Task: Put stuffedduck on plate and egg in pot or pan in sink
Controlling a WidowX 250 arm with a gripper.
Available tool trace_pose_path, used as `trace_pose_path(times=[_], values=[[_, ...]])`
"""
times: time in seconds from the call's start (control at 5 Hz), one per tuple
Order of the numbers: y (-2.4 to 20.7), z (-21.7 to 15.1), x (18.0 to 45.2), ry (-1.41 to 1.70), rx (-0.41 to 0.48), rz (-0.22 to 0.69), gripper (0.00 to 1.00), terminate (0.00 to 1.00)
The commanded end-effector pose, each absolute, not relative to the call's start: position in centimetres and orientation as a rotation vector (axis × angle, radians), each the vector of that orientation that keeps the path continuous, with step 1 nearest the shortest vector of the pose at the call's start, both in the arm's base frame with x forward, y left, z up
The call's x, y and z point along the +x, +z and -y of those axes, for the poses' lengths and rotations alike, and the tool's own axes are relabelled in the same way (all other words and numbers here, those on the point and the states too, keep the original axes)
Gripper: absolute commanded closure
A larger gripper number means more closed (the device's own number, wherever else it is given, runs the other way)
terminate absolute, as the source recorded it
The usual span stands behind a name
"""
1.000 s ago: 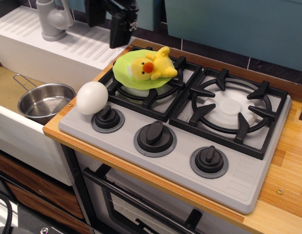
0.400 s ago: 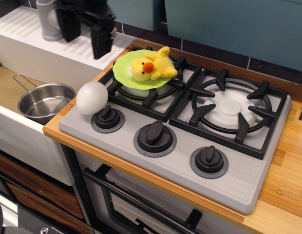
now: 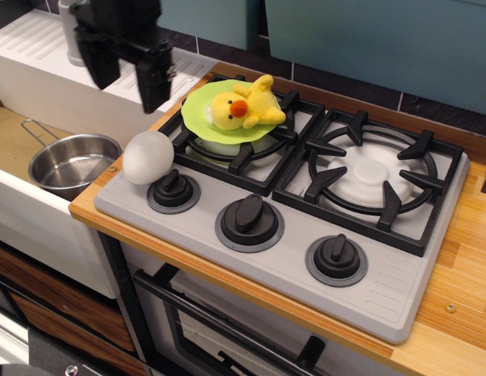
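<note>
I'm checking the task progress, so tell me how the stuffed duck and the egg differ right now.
The stuffed duck is yellow and plush with an orange beak; the egg is plain white and smooth. The duck lies on the green plate over the left burner; the egg sits on the grey stove top beside a knob, not yet in the steel pot. Both look similar in size, and neither is held.

Matte black two-fingered gripper (image 3: 125,82): blocky, boxy housing above, two flat, squared-off fingers (image 3: 154,78) below. Small pale metallic fasteners on the right finger's side. Slightly blurred throughout; no cables or markings discernible.
</note>
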State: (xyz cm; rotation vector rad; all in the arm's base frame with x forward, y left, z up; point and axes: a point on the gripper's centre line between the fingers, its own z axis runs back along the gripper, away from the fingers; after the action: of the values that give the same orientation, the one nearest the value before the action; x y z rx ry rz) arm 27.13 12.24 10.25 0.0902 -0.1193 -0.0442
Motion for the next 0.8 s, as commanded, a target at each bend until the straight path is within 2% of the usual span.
trace_pose_path(times=[0.0,0.6], values=[[10.5,-12.6,27.6,-0.037,0.122,0.207,0.00,0.00],[8.9,-12.0,28.1,-0.028,0.118,0.226,0.00,0.00]])
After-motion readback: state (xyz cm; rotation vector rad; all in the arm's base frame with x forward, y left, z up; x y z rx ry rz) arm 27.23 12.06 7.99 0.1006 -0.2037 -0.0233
